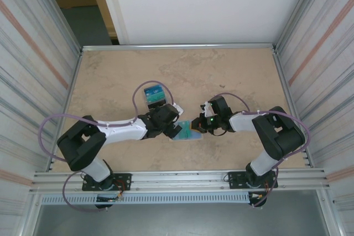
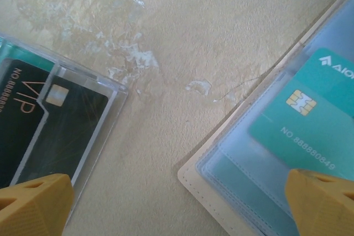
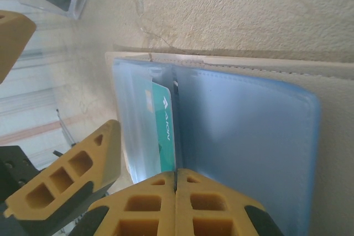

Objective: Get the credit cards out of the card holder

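Note:
The card holder lies open on the table between my two grippers, beige outside with pale blue pockets. A teal credit card sits partly inside one pocket, with its chip showing; the card lies next to the middle fold. My right gripper is shut, its tips pressed down on the holder at that fold. My left gripper hovers wide open over the holder's left corner, holding nothing. One of its fingers is over the teal card's pocket.
A clear plastic case lies just left of and beyond the holder, with a black VIP card in it. The other left finger is over the case's near corner. Ribbed walls close the table in on both sides.

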Controlling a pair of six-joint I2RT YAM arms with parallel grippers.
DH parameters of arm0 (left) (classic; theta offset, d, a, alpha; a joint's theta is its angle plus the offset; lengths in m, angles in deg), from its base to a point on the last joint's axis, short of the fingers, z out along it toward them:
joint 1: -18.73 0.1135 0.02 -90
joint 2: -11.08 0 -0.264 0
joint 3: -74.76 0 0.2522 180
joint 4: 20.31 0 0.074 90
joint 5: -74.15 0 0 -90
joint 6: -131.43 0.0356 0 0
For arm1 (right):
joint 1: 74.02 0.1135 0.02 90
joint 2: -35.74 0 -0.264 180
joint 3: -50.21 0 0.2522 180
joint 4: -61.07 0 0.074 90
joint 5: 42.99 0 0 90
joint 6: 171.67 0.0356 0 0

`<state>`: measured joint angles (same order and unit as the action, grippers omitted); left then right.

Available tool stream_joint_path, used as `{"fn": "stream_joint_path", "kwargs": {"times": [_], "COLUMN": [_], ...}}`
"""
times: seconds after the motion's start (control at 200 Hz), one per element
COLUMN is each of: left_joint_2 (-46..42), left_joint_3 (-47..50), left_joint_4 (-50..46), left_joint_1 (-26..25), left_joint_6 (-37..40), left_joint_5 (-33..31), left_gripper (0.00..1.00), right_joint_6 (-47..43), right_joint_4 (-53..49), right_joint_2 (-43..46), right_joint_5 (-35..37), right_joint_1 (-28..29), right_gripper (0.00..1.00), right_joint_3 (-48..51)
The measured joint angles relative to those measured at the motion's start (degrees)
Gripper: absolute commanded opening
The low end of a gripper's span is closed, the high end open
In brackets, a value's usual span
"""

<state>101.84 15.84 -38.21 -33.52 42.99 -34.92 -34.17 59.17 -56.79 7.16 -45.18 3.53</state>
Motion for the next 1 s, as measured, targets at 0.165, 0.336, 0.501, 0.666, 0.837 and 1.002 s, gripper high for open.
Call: {"fn": "stream_joint_path", "kwargs": {"times": [0.165,0.336,0.501,0.666,0.837,1.002], "left_joint_2": [1.6,2.1,2.3,2.3,2.4,2.6], "left_joint_3": [-0.5,-0.7,-0.9,-0.9,-0.9,-1.0], "left_joint_4": [-0.1,0.1,0.1,0.1,0.1,0.2], "left_joint_1": [0.0,-0.3,-0.4,-0.4,-0.4,-0.5], "left_joint_6": [0.3,0.4,0.3,0.3,0.1,-0.1], "left_joint_5": [0.0,-0.1,-0.2,-0.3,-0.3,-0.3], "left_gripper": [0.99,0.99,0.99,0.99,0.99,0.99], "right_joint_6": [0.0,0.0,-0.1,-0.2,0.0,0.0], "right_joint_4": [0.0,-0.5,-1.7,-2.1,-2.0,-1.6], "right_joint_2": [0.0,0.3,2.0,3.3,4.0,5.0], "right_joint_5": [0.2,0.6,1.2,1.7,2.1,2.5], "right_joint_1": [0.0,0.0,-0.1,-0.1,-0.1,0.9], "right_gripper": [0.02,0.02,0.02,0.05,0.16,0.22], "right_joint_3": [0.0,0.0,0.0,0.0,0.0,0.0]}}
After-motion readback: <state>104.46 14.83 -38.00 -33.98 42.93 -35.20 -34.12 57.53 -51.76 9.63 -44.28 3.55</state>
